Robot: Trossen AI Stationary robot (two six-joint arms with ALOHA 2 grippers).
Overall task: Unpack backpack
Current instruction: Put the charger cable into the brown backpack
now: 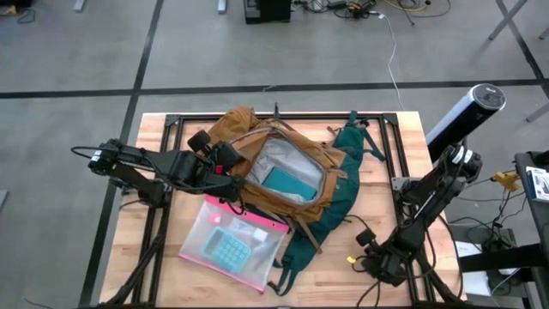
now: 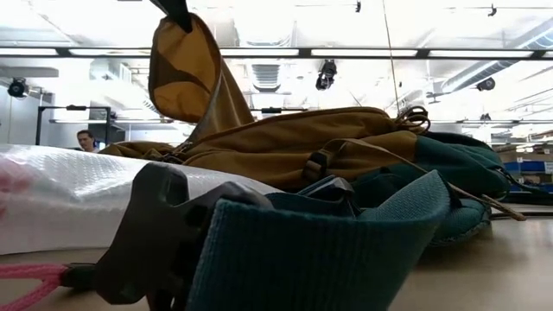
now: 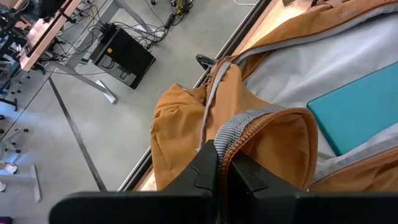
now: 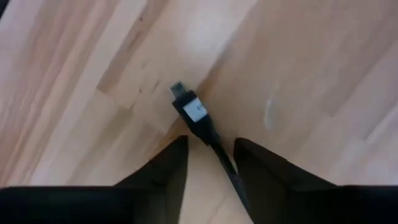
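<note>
The mustard-tan backpack [image 1: 283,172] lies on the table with its mouth open upward, showing its grey lining. A flat teal thing [image 1: 290,183] lies inside. My left gripper [image 1: 225,165] is at the left side of the mouth, shut on its rim. Over the table's near right corner my right gripper [image 1: 375,260] points down and stands open. A black cable's plug end [image 4: 194,115] lies on the wood between its fingers, and the cable runs on through the gap; I cannot see it touch either finger. My left gripper pinches the backpack's zip-edged rim [image 3: 233,134] between its two shut fingers, at the left side of the mouth. The fingers come from the table's left, slanting down. That stretch of tan cloth [image 2: 186,69] is held up, while the backpack's body rests on the table.
A clear pink-edged pouch [image 1: 232,243] holding a teal calculator lies flat at the near left, against the backpack. The backpack's dark green straps [image 1: 347,184] spread toward the right and the near edge. Bare wood [image 1: 412,163] shows at the right. A person [image 2: 85,140] stands in the room beyond.
</note>
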